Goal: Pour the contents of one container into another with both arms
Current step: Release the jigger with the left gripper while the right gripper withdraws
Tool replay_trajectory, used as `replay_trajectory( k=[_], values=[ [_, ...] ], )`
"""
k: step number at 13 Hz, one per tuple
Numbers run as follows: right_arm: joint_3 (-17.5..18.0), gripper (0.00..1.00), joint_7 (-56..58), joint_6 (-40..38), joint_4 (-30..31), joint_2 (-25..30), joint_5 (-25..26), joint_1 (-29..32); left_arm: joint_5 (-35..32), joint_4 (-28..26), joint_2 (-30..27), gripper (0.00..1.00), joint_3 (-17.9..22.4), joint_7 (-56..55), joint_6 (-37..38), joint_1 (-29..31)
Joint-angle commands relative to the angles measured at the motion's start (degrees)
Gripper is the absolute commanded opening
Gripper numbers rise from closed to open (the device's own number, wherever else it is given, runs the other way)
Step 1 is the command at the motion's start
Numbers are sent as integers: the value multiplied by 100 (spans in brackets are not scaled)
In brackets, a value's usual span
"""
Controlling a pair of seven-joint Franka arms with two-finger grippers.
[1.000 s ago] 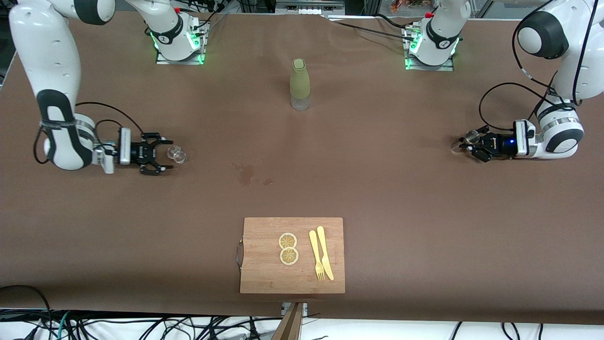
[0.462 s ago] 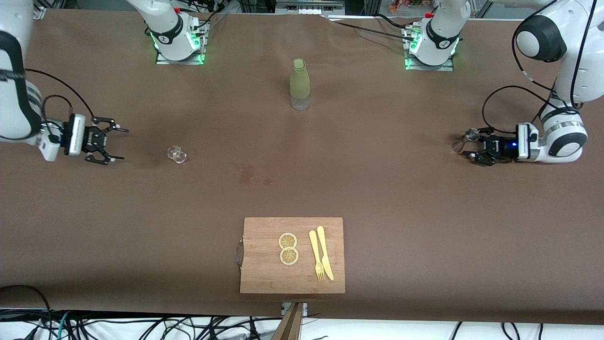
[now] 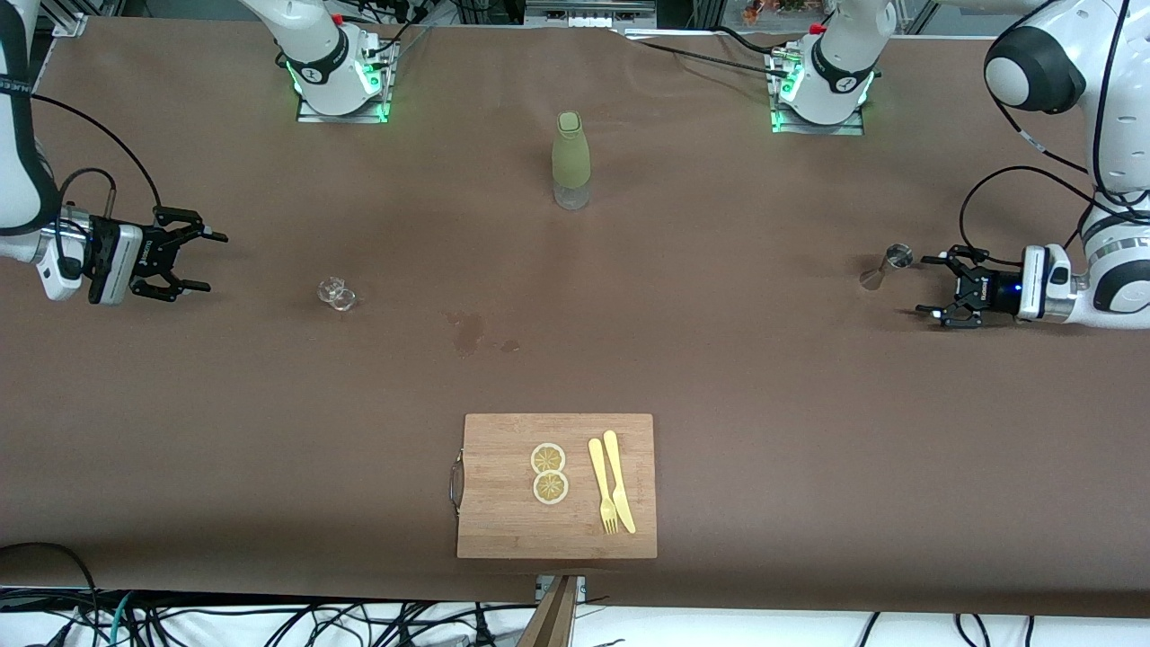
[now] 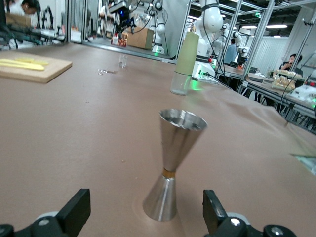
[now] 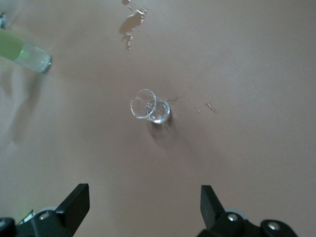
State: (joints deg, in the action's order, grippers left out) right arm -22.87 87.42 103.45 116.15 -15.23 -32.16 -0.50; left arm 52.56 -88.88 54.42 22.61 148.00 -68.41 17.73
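The cup (image 3: 337, 293) stands upright on the bench toward the right arm's end, well apart from the right gripper (image 3: 199, 261), jaws wide and empty. The jigger (image 3: 885, 266) stands upright just off the left gripper (image 3: 939, 285), likewise spread, holding nothing.

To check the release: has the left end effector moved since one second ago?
Yes. The left end effector, open, has drawn away from the upright jigger, toward the left arm's end of the table.
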Motion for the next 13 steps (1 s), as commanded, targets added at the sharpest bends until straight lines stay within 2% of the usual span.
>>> replay_trajectory(
  k=[1, 4, 7, 10, 11, 13],
  values=[
    [256, 100, -1258, -96, -355, 143, 621, -3, -176, 143, -256, 100, 77, -1242, -6, -314],
    [519, 100, -2831, -631, -978, 213, 1438, -11, -684, 143, -817, 100, 25, -3139, -488, -603],
    [914, 100, -4326, -1273, -1839, 222, 2194, -3, -1360, 397, -1222, 100, -89, -4399, -717, -762],
    [1196, 100, -6134, -1739, -2481, 222, 2757, -11, -2037, 398, -1933, 100, -380, -6024, -1103, -990],
    [1423, 100, -6863, -1897, -2648, 257, 3055, -29, -2213, 398, -2222, 100, -502, -6708, -1148, -1104],
    [1732, 100, -7929, -1855, -2677, 441, 3452, -38, -2591, 398, -2663, 100, -958, -7966, -1157, -1114]
  ],
)
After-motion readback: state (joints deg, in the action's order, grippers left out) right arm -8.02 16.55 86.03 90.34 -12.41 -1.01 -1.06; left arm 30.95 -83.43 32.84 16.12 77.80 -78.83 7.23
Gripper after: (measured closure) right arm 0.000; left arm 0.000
